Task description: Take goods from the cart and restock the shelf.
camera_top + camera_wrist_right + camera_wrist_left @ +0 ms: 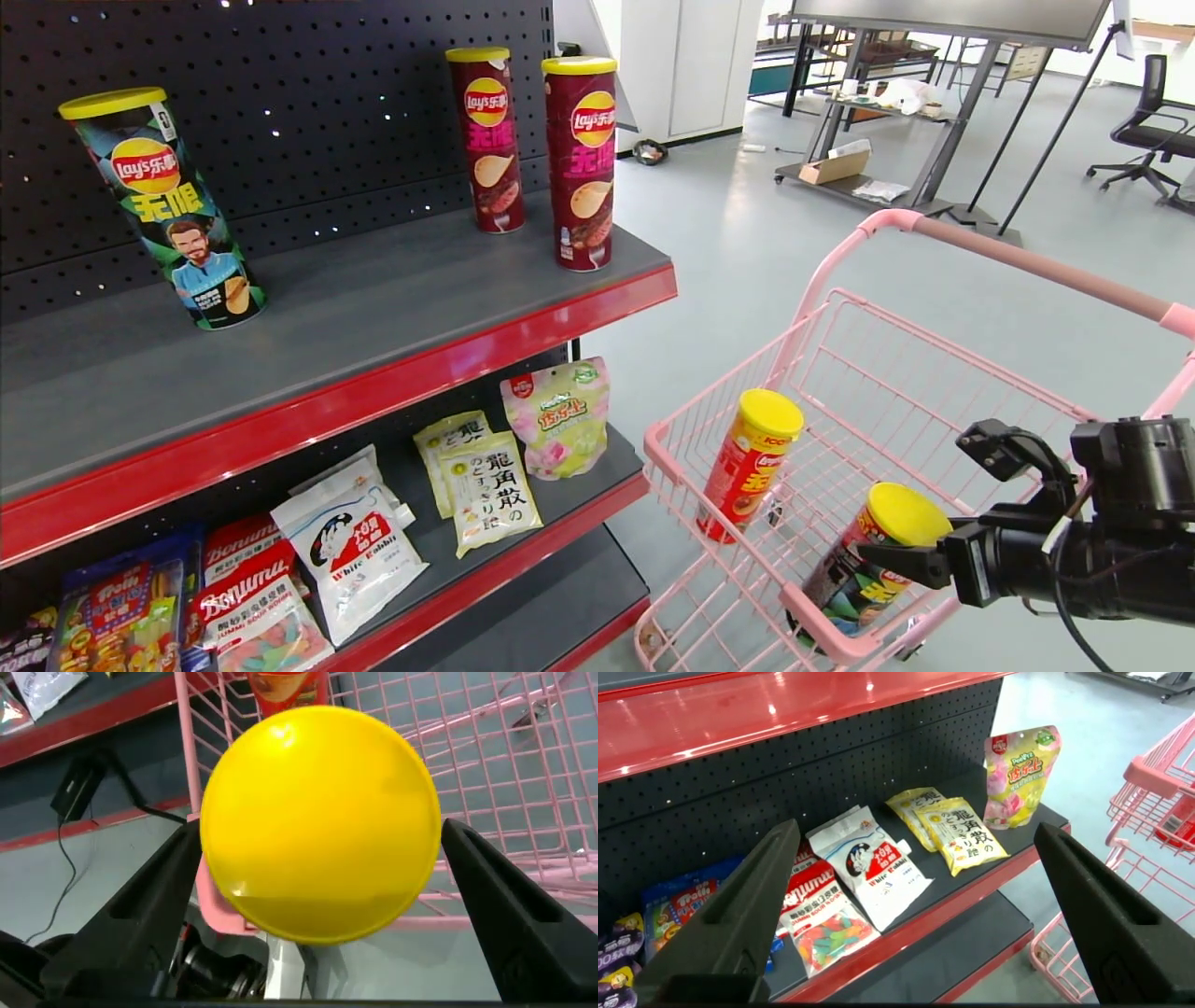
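Restocking is partway. A green chip can (168, 205) and two maroon chip cans (581, 163) stand on the top shelf (373, 308), left of the pink cart (896, 224). Inside the cart wait a red can (747, 467) and a dark can (854, 574). The right gripper (318, 849) has its fingers spread around the dark can's yellow lid, seemingly not yet pinching. The left gripper (915, 831), spread and empty, hangs outside the cart.

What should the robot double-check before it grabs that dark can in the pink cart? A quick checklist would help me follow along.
1. Right gripper open: ok, fingers spread either side of the yellow lid.
2. Lined up on the dark can: ok, lid centred between them in the right wrist view.
3. Can upright: not ok, it leans on the cart's rim.
4. Red can out of the way: ok, it stands apart.
5. Room on the top shelf: ok, bare stretch between the green can and the maroon cans.
6. Left gripper clear: ok, open, by the lower shelf.
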